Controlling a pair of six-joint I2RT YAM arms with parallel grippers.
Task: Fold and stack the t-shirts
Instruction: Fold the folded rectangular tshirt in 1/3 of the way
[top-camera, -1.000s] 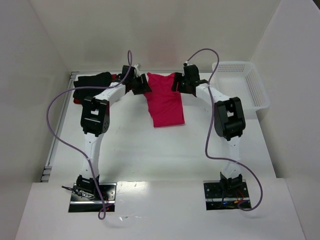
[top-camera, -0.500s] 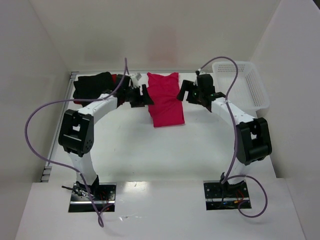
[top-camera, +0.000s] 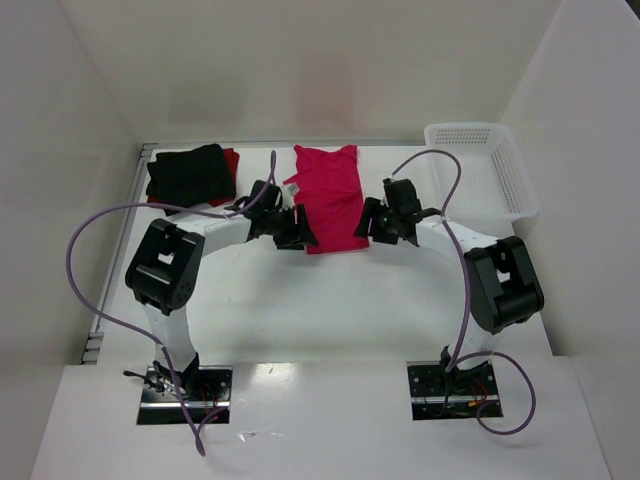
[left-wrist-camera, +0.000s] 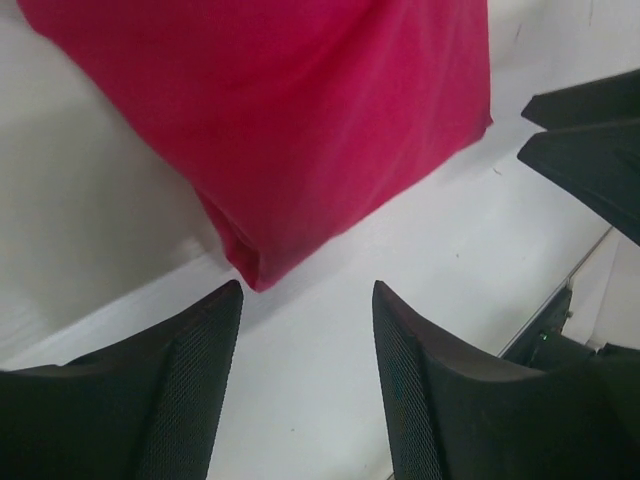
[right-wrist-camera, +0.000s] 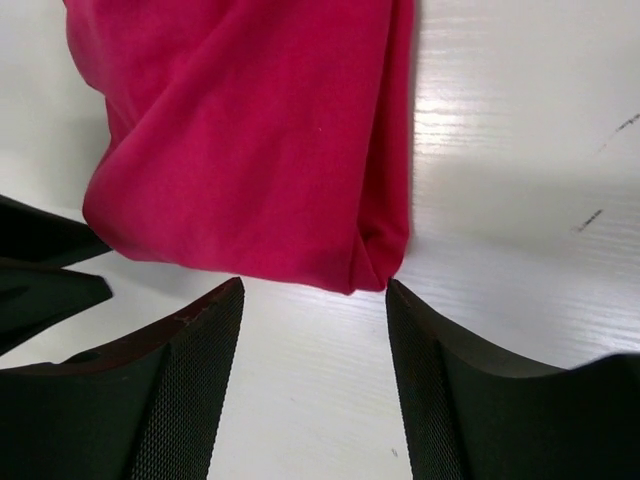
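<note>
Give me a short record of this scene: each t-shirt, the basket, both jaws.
pink t-shirt: folded to a long strip, mid table, far side
black t-shirt: folded, far left corner
dark red t-shirt: only an edge shows beside the black one
basket: white, far right
left jaws: open, empty, at the pink t-shirt's near left corner
right jaws: open, empty, at its near right corner

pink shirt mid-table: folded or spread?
Partly folded. The pink shirt lies as a long narrow strip with its sides tucked in. Both wrist views show doubled layers at its near corners. It is not yet a compact rectangle.
</note>
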